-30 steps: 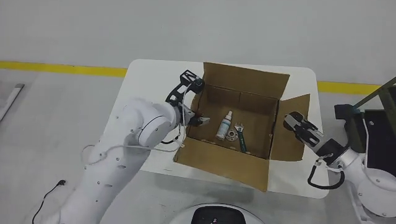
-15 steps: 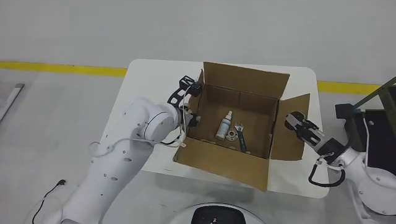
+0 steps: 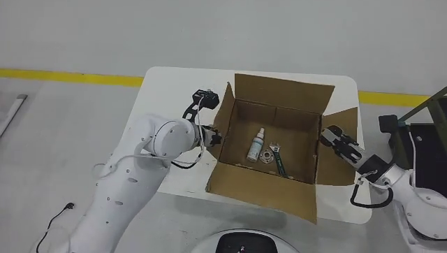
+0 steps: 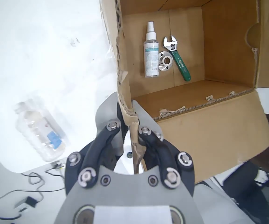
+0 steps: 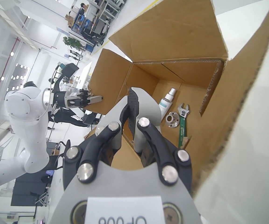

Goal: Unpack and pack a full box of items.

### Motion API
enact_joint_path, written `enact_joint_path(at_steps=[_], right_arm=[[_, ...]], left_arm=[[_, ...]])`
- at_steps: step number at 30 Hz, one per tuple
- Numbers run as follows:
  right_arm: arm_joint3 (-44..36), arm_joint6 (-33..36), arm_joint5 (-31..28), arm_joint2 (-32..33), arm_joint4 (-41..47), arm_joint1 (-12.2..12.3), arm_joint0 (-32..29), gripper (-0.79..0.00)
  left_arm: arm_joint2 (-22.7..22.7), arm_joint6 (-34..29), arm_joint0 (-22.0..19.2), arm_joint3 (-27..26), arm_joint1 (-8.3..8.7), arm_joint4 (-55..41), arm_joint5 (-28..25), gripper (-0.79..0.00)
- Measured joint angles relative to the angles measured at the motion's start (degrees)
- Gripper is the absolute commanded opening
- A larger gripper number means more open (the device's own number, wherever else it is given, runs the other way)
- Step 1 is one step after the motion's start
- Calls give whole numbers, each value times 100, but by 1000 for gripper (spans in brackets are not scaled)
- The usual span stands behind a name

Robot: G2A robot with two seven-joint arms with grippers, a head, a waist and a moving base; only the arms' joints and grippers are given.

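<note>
We pinch the box's (image 3: 264, 191) left flap (image 3: 223, 115) with our left gripper (image 4: 125, 111); our right gripper (image 5: 136, 100) is closed, holding nothing.

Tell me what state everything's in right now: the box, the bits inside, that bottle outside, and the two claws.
Box: open.
Spray bottle: lying on the box floor.
Flange: lying between spray bottle and wrench.
Wrench: lying flat.
Clear bottle: on its side, outside the box.
Left gripper: shut on box flap edge.
Right gripper: at the opposite flap; grip unclear.
</note>
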Motion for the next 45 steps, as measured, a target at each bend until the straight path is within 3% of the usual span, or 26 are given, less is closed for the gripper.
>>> enact_joint_path(at_steps=[8,10,26,29,35,39,45], right_arm=[[33,249,-69,2,0,29,40,-785],[54,345,-105,-59,1,36,54,-785],[41,512,-156,-282,64,44,98,-785],[-195,550,298,-522,-381,53,137,-785],[-445,482,2295,-1570,-1425,19,561,-785],[-332,17,3485,-2449,-2217,-53,990,-785],[-319,-10,3585,-2530,-2279,-58,1023,-785]], left_arm=[[-322,-12,357,-248,45,-274,938,-785],[-411,-10,463,-351,70,-377,1016,0],[-431,-112,575,-554,124,-292,790,0],[-431,-112,575,-554,124,-292,790,0],[-431,-112,575,-554,124,-292,790,0],[-431,-112,575,-554,124,-292,790,0],[-431,-112,575,-554,124,-292,790,0]])
